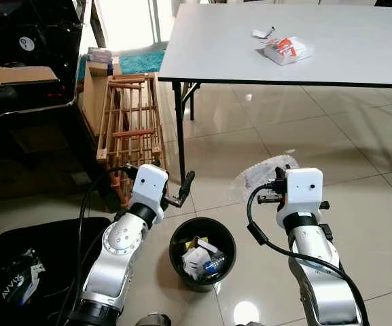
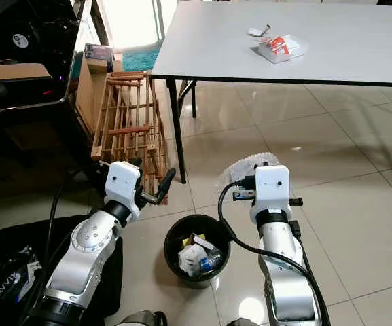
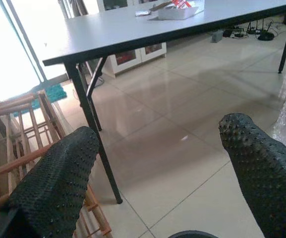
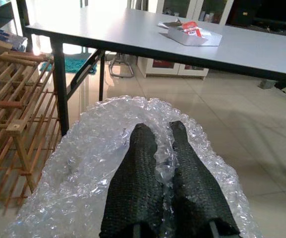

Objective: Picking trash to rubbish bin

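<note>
bubble wrap (image 4: 108, 163) is pinched at mid-sheet by the closed right gripper (image 4: 162, 144), held beyond and right of the bin (image 1: 202, 255) | judged light, limp, slippery, likely to drape | left gripper (image 3: 157, 163) is held open, left of bin

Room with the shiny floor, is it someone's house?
Probably yes, a room in a home. There is a tiled floor, a grey folding table, a wooden rack leaning nearby, and a small black rubbish bin with trash inside.
</note>
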Tool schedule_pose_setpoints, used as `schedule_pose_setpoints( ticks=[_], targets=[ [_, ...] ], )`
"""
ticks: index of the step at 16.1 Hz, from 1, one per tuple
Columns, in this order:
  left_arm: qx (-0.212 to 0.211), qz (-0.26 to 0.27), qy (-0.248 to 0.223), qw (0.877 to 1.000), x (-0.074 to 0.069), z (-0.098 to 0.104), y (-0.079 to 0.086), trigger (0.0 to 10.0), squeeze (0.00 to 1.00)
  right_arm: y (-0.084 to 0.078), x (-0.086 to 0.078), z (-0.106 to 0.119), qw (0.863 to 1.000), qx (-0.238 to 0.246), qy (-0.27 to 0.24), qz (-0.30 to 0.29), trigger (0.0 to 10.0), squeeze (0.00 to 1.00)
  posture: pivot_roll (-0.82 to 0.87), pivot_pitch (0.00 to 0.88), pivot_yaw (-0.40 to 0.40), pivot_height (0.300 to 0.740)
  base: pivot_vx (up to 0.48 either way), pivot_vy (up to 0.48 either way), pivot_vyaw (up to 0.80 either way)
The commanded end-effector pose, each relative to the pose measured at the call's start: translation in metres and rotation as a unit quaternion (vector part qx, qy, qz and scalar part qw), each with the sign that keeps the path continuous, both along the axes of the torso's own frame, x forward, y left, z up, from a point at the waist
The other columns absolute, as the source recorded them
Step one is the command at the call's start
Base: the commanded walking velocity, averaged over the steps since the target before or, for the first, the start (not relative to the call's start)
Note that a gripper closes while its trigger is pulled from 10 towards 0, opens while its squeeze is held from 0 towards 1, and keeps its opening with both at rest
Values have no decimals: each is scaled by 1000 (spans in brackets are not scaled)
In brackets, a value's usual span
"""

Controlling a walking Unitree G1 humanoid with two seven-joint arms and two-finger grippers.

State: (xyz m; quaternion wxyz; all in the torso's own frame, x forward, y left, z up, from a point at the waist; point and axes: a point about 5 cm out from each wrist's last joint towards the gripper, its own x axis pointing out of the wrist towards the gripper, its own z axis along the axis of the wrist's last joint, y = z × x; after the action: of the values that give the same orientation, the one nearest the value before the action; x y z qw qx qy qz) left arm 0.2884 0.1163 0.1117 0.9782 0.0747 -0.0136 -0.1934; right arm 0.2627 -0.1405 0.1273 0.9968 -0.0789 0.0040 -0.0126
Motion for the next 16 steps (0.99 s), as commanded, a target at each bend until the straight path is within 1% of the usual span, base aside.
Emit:
schedule_pose_setpoints(
  ticks=[1, 6, 16],
  targets=[
    [12, 0, 11, 1000, -4, -4, 1, 10000, 0, 0, -3, -3, 1000, 10, 12, 2, 10000, 0, 13, 127, 35, 740, 0, 0, 0],
    [8, -18, 19, 1000, -9, -7, 2, 10000, 0, 1, -8, -7, 1000, 15, 23, 0, 10000, 0, 11, 144, 41, 740, 0, 0, 0],
    [10, -18, 19, 1000, -8, -6, 3, 10000, 0, 0, -7, -8, 1000, 13, 25, -1, 10000, 0, 9, 141, 44, 740, 355, 0, 0]
  ],
)
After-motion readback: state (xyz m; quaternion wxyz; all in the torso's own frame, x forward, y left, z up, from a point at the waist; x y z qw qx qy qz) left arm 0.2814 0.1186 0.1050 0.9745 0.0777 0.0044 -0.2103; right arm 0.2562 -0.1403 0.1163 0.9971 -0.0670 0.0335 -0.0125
